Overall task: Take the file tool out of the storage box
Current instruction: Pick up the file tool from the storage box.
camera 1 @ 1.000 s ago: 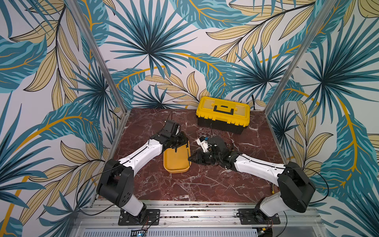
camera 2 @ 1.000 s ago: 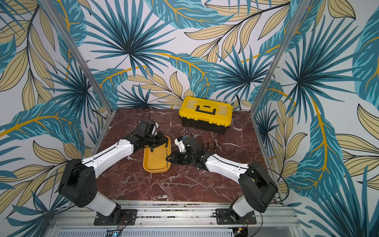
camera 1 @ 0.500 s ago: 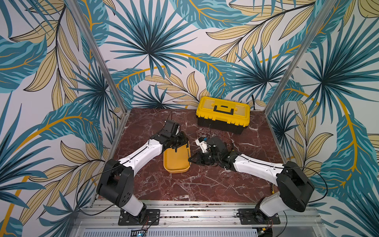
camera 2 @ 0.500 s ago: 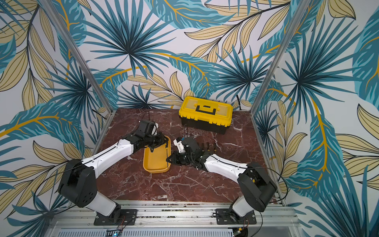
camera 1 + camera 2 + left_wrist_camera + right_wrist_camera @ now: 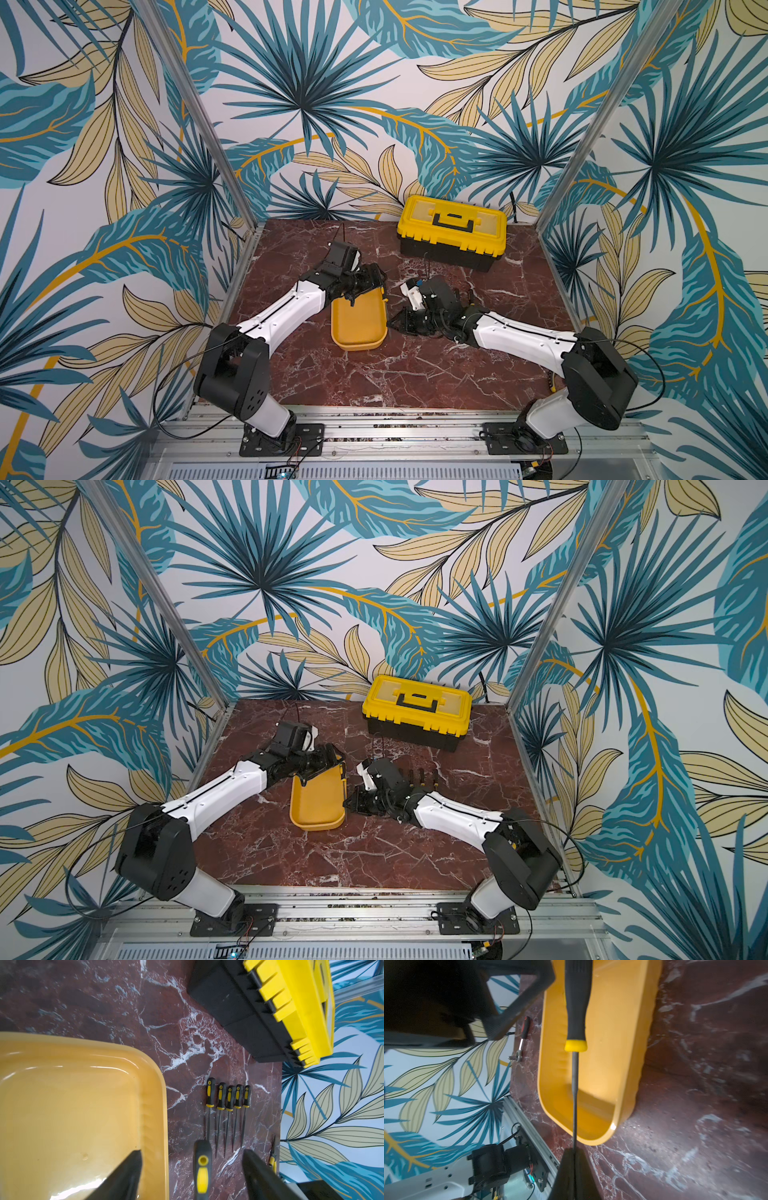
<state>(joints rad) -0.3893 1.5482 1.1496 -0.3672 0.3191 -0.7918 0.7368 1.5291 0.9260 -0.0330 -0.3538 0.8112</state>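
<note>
A: Left claw [image 5: 191, 1153]?
B: Gaping wide, flanking the file [image 5: 202, 1174] handle, not touching it.
A: Right claw [image 5: 574, 1152]?
B: Clamping shut on the file's thin shaft, holding it just outside the yellow tray [image 5: 357, 328], by its right rim, mid-frame in both top views.

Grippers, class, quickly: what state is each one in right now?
Left gripper: open, with the file handle between its spread jaws.
Right gripper: closed on the file's thin metal shaft.
</note>
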